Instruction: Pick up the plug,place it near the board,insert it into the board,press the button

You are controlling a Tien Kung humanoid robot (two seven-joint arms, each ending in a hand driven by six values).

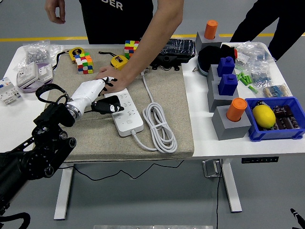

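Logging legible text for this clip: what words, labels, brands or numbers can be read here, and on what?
"DER": white letters, cut off by the frame edge, on the person's black shirt.
Power strip: marks beside the sockets too small to read.
White devices at the table's far left: print blurred.
Yellow tape measures: no readable label.

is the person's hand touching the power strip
Touching. The head view shows the person's hand pressed flat on the far end of the white power strip, no gap between them.

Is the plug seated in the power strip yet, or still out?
Cannot tell. The left hand holds the black plug at the power strip, hiding the prongs.
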